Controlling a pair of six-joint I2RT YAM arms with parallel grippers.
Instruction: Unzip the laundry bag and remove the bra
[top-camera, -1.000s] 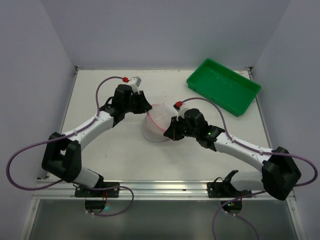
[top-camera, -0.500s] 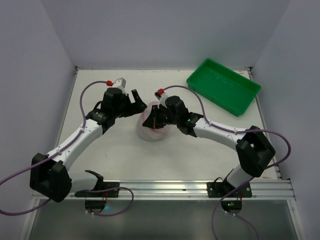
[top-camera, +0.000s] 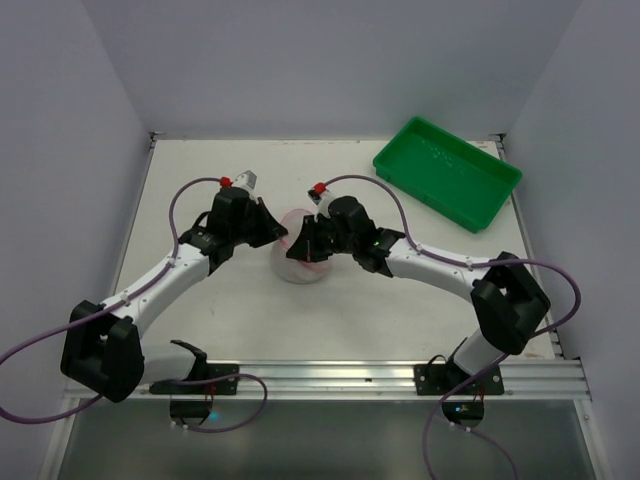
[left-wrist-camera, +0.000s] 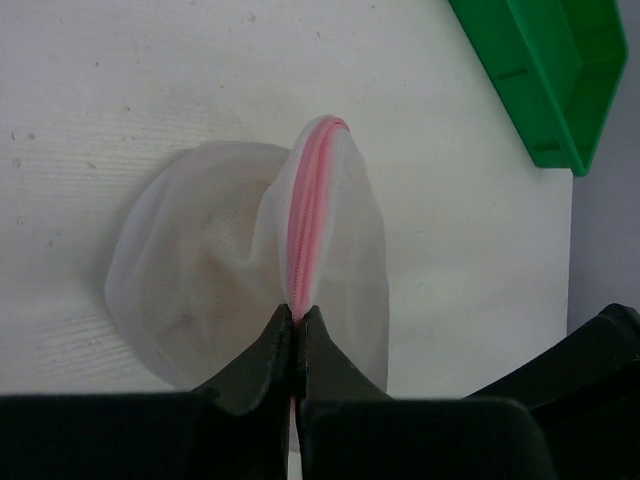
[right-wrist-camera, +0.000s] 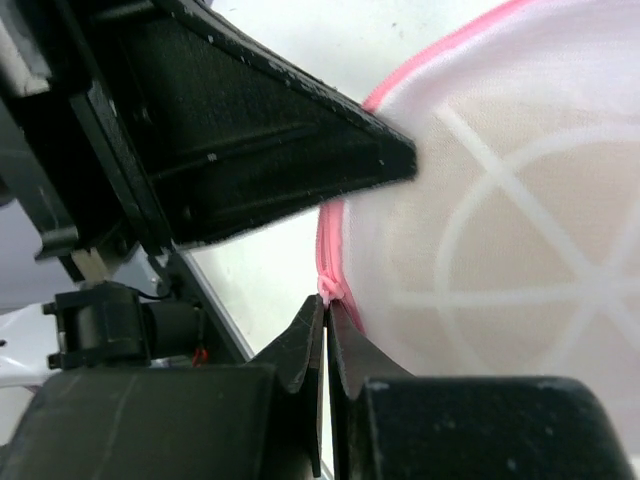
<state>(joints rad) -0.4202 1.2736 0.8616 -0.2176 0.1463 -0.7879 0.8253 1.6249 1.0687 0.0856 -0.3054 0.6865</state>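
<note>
The laundry bag (top-camera: 298, 262) was near the middle of the white table (top-camera: 400, 320). Both arms met over it. The left gripper (top-camera: 283, 233) was at the bag's 11 o'clock side. The right gripper (top-camera: 304, 244) was at its 2 o'clock side. The two grippers were very close together, nearly touching.

In the left wrist view, the left gripper's jaws were pressed tight together on the pink zip trim (left-wrist-camera: 308, 205). The trim ran straight away from the fingertips toward 12 o'clock. The bag was pinched up into a ridge along the trim. The rest of the white mesh hung down loosely, bulging toward 9 o'clock.

In the right wrist view, the right gripper's jaws were also almost closed, with only a thin gap between them. They nipped a small pink bump on the zip trim. I could not tell if the bump was the zip pull. The black left gripper filled the view at 10 o'clock, just beside the bag's rim. Something pale tan showed through the mesh, with white lines across it.

The green tray (top-camera: 447, 172) sat well apart from the bag, at 2 o'clock, in the far corner of the table.
</note>
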